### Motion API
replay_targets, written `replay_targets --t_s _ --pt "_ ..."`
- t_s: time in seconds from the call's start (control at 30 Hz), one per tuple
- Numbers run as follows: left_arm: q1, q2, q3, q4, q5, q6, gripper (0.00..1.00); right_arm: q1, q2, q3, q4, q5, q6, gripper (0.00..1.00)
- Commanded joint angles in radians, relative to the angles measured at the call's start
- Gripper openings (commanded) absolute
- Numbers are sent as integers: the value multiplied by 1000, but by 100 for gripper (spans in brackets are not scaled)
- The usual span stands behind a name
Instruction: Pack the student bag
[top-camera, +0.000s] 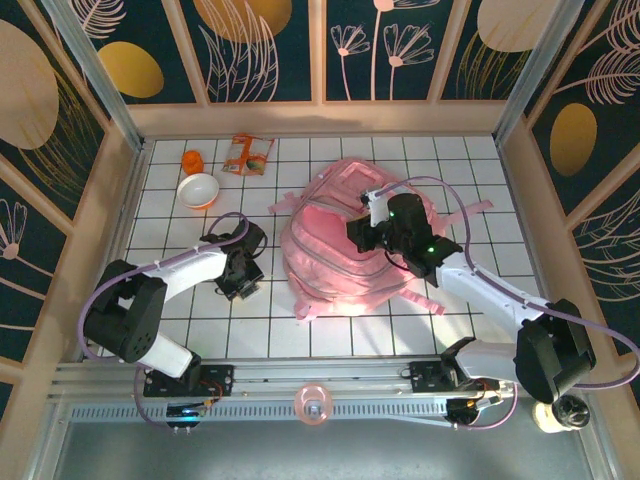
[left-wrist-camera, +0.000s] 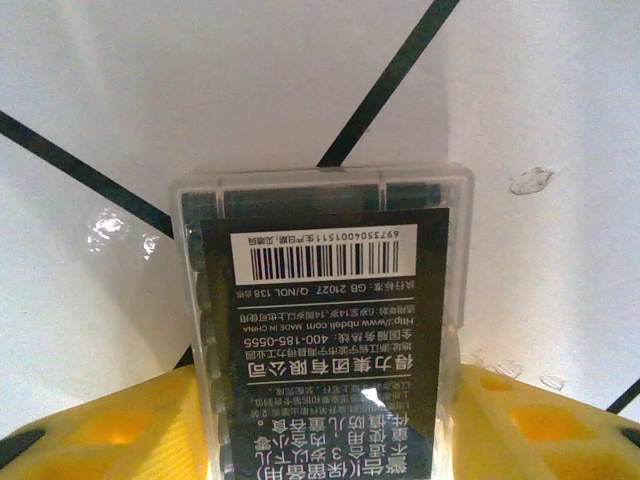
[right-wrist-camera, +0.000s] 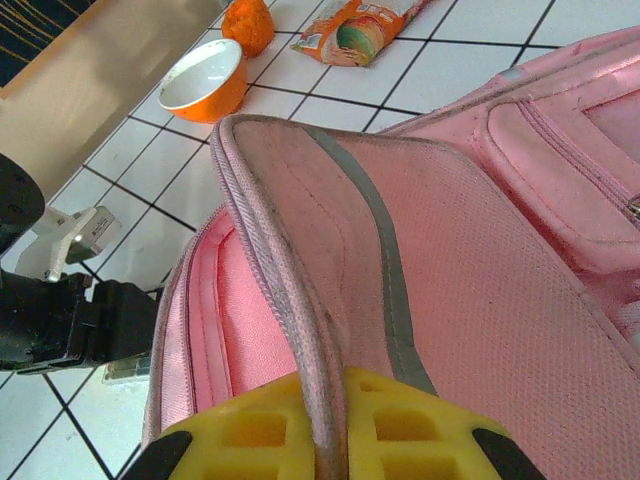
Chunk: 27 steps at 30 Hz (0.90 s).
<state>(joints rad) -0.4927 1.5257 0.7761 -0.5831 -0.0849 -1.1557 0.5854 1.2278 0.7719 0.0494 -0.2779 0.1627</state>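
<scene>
White tiled bench (top-camera: 330, 340) carries the pink student bag (top-camera: 335, 260) right of centre, the right gripper (right-wrist-camera: 322, 425) clamped on the raised edge of its open mouth, while the left gripper (top-camera: 244, 284) straddles a clear plastic case (left-wrist-camera: 320, 300), whether pinching it I cannot tell.

The student bag (top-camera: 320, 262) is pink with grey trim, the table (top-camera: 160, 215) white with black grid lines, the bowl (top-camera: 198, 190) orange, the clear case (left-wrist-camera: 320, 300) black-labelled.
</scene>
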Motion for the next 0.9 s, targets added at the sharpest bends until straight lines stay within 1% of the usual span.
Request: replay_targets --t_s 0.0,0.23,0.43,0.53,0.67,0.87 --pt "2 -5 -18 21 50 -37 51 12 3 47 66 -22 -5 0" --pt "2 -146 11 -14 91 -102 46 12 -11 51 55 -21 -8 0" --pt "-22 -262 95 -13 122 -149 44 12 -18 44 53 -23 -4 0" --pt "-67 -281 141 13 134 -186 43 12 -18 45 53 -15 1 0" --pt "-119 -286 188 104 166 -237 42 12 -19 62 46 -15 9 0" --pt "-187 -223 263 192 202 -240 42 13 -14 93 31 -36 15 0"
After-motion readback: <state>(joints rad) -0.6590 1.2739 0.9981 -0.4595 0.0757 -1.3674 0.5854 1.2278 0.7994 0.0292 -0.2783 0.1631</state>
